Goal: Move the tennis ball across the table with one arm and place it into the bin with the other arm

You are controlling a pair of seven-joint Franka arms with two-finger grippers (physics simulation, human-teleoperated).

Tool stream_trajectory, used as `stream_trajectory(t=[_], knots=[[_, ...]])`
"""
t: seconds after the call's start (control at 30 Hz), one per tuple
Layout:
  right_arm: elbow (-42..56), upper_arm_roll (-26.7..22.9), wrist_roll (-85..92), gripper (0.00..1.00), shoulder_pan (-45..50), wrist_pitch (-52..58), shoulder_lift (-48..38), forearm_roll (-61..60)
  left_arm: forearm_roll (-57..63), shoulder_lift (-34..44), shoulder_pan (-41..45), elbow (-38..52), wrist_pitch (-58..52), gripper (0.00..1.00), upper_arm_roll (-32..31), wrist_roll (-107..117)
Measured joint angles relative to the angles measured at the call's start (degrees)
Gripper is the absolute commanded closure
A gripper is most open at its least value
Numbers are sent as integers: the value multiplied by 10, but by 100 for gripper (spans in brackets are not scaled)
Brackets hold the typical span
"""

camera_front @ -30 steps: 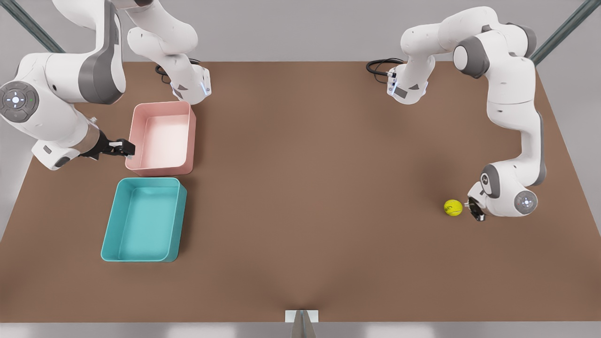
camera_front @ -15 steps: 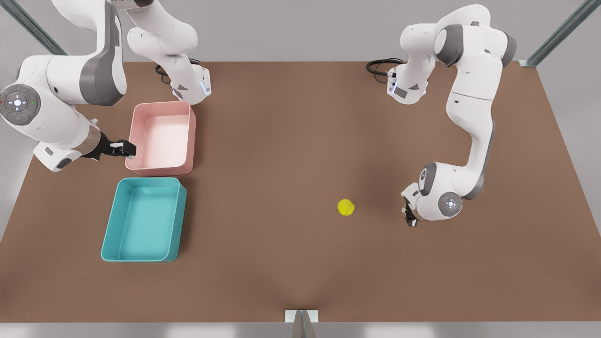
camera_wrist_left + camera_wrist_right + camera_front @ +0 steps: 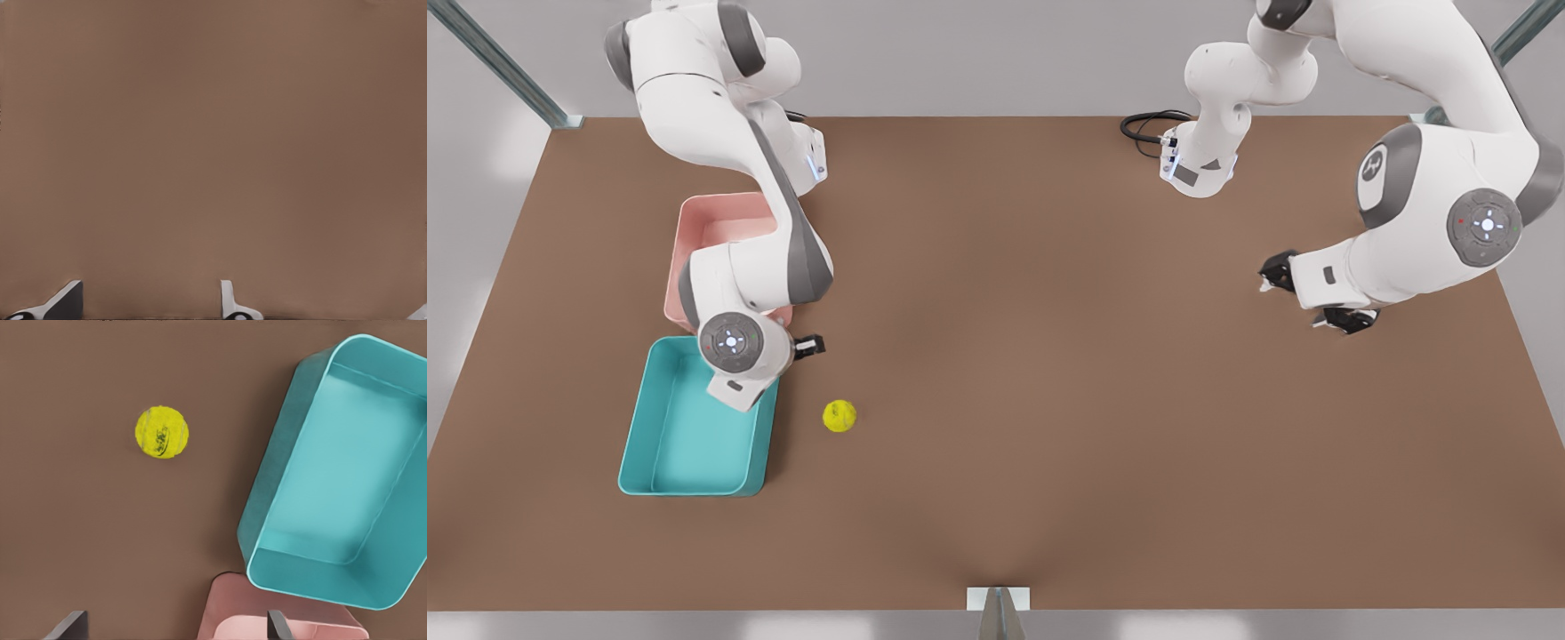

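**A:** Front view. Showed the tennis ball (image 3: 839, 415) resting on the table (image 3: 1049, 498), just beside the bin (image 3: 640, 444) on the front view's right and apart from its wall. Placed the right gripper (image 3: 811, 345) over the bin's corner, near the ball but not touching it. Placed the left gripper (image 3: 1309, 295) well apart on the front view's right, above bare tabletop, and judged it to be waiting.

**B:** Left wrist view?

**A:** Showed plain brown table beneath two fingertips (image 3: 230, 303) held apart, with nothing between them. Confirmed an unclosed, unloaded pincer, which the front view left hard to read.

**B:** Right wrist view?

**A:** Showed fingertips (image 3: 277, 623) likewise spread and holding nothing. Caught the ball's dark marking and its fuzzy surface, too small to make out from the front. Also showed the empty teal floor of the bin and a corner of the pink tub (image 3: 280, 620) touching or nearly touching it.

**B:** Handling?

**A:** Judged light, springy and felt-covered, so not slippery or fragile, but quick to roll. Best gripped across the widest middle from straight above, with pads on opposite sides.
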State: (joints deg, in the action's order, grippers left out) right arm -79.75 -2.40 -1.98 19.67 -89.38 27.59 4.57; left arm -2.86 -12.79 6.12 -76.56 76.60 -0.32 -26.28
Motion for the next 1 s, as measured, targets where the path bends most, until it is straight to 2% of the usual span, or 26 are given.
stream_trajectory(t=[0.2,0.53,0.7,1.0], knots=[[-1,0,7,0,-12,-71,53,-7,2,-7,0,-3,-41,0,-1,132],[27,-1,198,0,-64,-138,139,-31,4,-7,0,-2,-68,0,-2,273],[-6,-1,358,0,-65,-202,137,-37,1,-7,0,-3,-80,0,-2,318],[-127,-4,615,0,-70,-352,82,-40,0,-9,-1,-5,-88,0,-2,375]])
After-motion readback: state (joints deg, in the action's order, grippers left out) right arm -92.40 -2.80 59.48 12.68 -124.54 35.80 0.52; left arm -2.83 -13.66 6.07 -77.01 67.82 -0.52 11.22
